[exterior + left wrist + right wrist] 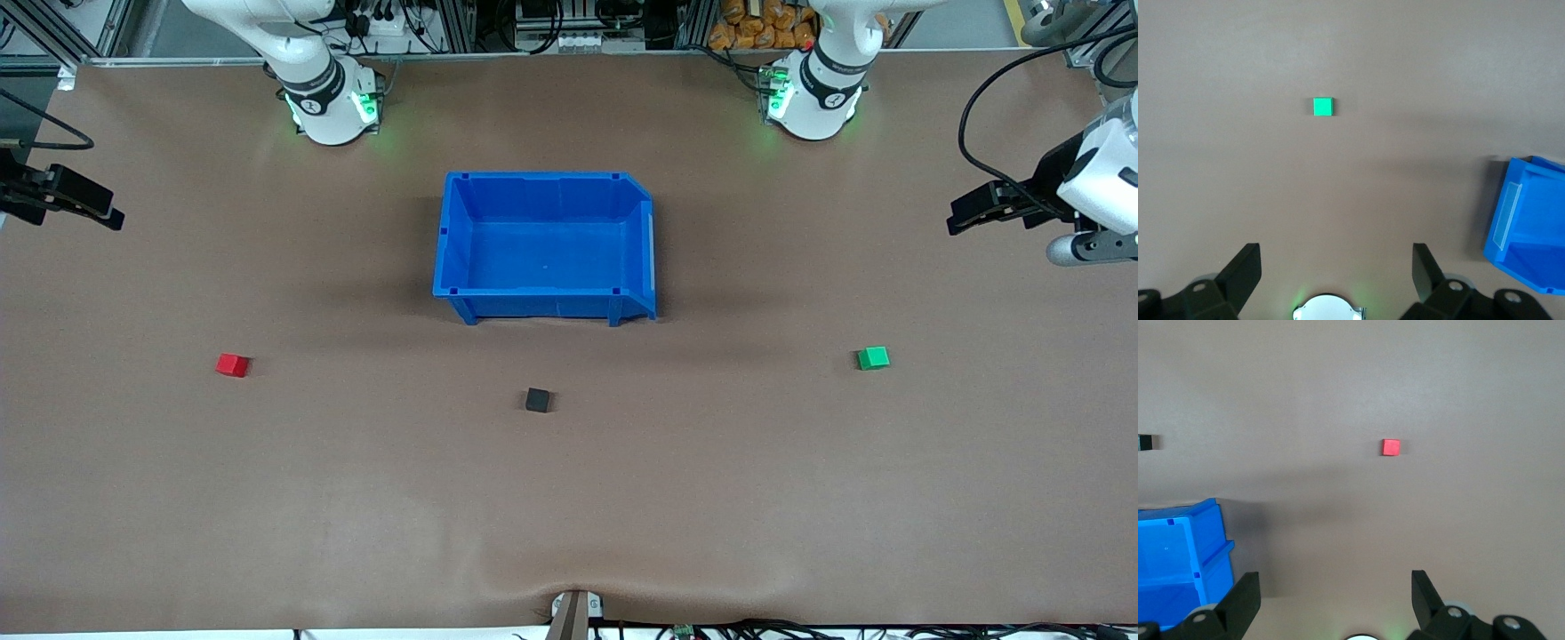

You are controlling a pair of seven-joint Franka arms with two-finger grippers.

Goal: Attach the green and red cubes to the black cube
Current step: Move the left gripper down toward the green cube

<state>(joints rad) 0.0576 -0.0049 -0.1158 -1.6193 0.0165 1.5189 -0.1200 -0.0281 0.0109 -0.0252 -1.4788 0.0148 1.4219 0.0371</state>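
The black cube (pixel 537 400) sits on the brown table, nearer to the front camera than the blue bin. The red cube (pixel 232 364) lies toward the right arm's end; it also shows in the right wrist view (pixel 1390 447), where the black cube (pixel 1145 442) is at the frame's edge. The green cube (pixel 873 358) lies toward the left arm's end and shows in the left wrist view (pixel 1323 107). My left gripper (pixel 965 216) hangs open and empty high over the table's edge. My right gripper (pixel 107 216) hangs open and empty over the other edge.
A large blue bin (pixel 547 244) stands in the middle of the table, farther from the front camera than the black cube; its corner shows in both wrist views (pixel 1528 227) (pixel 1178 560). The arm bases (pixel 329 98) (pixel 813 93) stand along the back edge.
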